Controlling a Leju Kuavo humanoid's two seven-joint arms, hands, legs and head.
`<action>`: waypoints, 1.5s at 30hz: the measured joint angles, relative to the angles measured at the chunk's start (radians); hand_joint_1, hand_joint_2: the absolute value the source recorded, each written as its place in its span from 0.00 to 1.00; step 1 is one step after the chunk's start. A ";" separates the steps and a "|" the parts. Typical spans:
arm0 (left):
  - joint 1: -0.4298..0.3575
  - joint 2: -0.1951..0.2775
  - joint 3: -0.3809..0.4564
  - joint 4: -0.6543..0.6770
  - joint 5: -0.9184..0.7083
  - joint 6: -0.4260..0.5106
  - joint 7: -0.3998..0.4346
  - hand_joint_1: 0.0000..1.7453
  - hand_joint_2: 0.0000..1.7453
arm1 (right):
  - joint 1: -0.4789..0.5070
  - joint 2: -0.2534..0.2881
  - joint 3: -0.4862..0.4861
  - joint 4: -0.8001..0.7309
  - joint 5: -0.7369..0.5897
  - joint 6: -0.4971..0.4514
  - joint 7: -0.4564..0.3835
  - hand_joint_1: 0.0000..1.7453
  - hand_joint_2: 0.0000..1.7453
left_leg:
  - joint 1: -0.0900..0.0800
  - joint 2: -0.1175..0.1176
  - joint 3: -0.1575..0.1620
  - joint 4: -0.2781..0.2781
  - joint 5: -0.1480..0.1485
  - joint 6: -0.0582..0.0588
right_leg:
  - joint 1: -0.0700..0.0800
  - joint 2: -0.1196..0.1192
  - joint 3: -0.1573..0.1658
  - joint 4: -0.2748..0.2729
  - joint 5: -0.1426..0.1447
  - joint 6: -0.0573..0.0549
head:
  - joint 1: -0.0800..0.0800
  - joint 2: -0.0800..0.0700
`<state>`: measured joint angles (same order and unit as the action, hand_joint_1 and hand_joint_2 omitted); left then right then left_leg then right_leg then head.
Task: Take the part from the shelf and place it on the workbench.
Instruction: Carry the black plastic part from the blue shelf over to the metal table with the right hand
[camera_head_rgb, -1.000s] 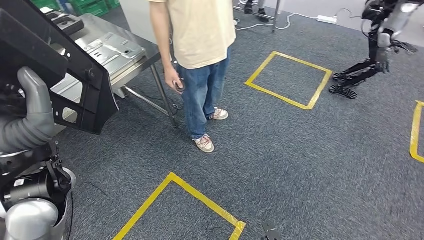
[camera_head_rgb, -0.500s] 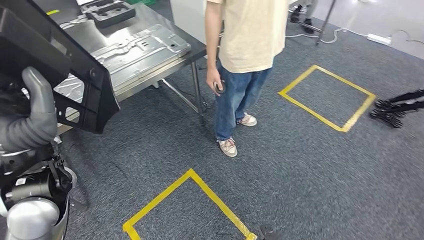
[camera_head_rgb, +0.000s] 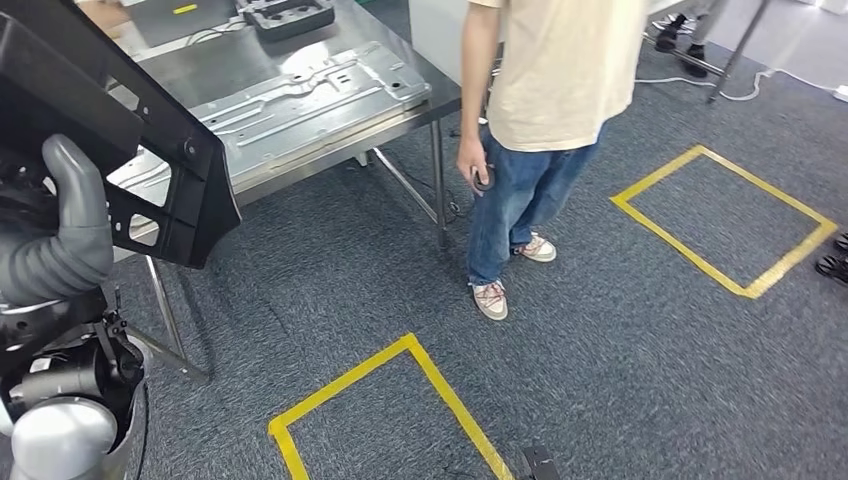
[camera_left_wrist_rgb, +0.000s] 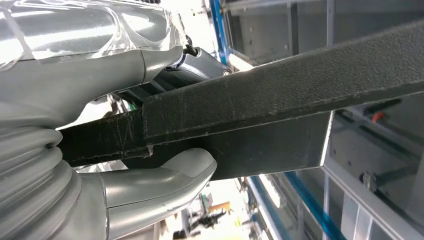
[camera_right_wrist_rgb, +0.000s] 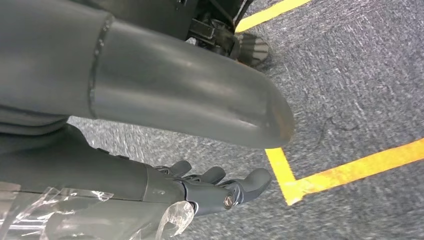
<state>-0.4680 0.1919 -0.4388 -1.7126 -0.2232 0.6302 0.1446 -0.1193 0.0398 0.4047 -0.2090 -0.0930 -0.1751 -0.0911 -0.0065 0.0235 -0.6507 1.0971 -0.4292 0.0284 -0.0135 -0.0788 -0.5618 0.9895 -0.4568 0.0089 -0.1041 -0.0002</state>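
The part (camera_head_rgb: 150, 130) is a large black plastic frame with cut-outs, raised at the left of the head view. My left hand (camera_head_rgb: 70, 220) grips it, the grey thumb pressed against its face. In the left wrist view the thumb and fingers (camera_left_wrist_rgb: 165, 175) clamp the part's flat black edge (camera_left_wrist_rgb: 280, 85). The workbench (camera_head_rgb: 190, 70) is a steel table ahead on the left, partly hidden behind the part. My right hand (camera_right_wrist_rgb: 210, 187) hangs over the carpet with its fingers stretched out and nothing in them.
A stamped silver panel (camera_head_rgb: 300, 95) and a black moulded piece (camera_head_rgb: 285, 12) lie on the workbench. A person (camera_head_rgb: 545, 100) in a beige shirt and jeans stands at its near corner. Yellow tape squares (camera_head_rgb: 400, 395) (camera_head_rgb: 730, 215) mark the grey carpet.
The camera has turned, so the whole scene has slid right and the workbench shows more fully. My left hand holds the part as before.
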 joint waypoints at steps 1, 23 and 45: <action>-0.004 0.000 0.000 0.000 0.000 -0.002 0.000 1.00 1.00 | 0.000 0.001 0.000 0.000 0.000 0.002 0.000 0.00 0.00 | -0.008 0.024 0.035 -0.068 0.022 0.007 | 0.003 -0.011 0.004 0.000 -0.004 0.002 | 0.000 0.000; -0.031 0.014 -0.002 0.000 0.021 -0.054 0.011 1.00 1.00 | -0.009 0.012 0.001 0.000 0.000 0.020 0.008 0.00 0.00 | 0.030 -0.094 0.028 -0.052 -0.007 -0.027 | -0.025 0.091 -0.033 0.022 0.017 0.019 | 0.005 0.000; -0.020 0.031 0.001 -0.009 0.128 -0.129 -0.048 1.00 1.00 | 0.009 0.012 0.001 0.000 -0.025 0.000 0.024 0.00 0.00 | -0.001 -0.041 0.083 -0.137 0.027 0.033 | -0.004 0.074 -0.108 0.187 -0.043 0.044 | 0.005 0.000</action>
<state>-0.4885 0.2227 -0.4380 -1.7214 -0.0951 0.5016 0.0962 -0.1108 0.0518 0.4055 -0.2087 -0.1179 -0.1755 -0.0671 -0.0073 -0.0179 -0.5676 0.9604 -0.4027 0.0610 -0.0178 -0.0049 -0.6702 1.1766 -0.4997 0.0532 -0.0992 -0.0003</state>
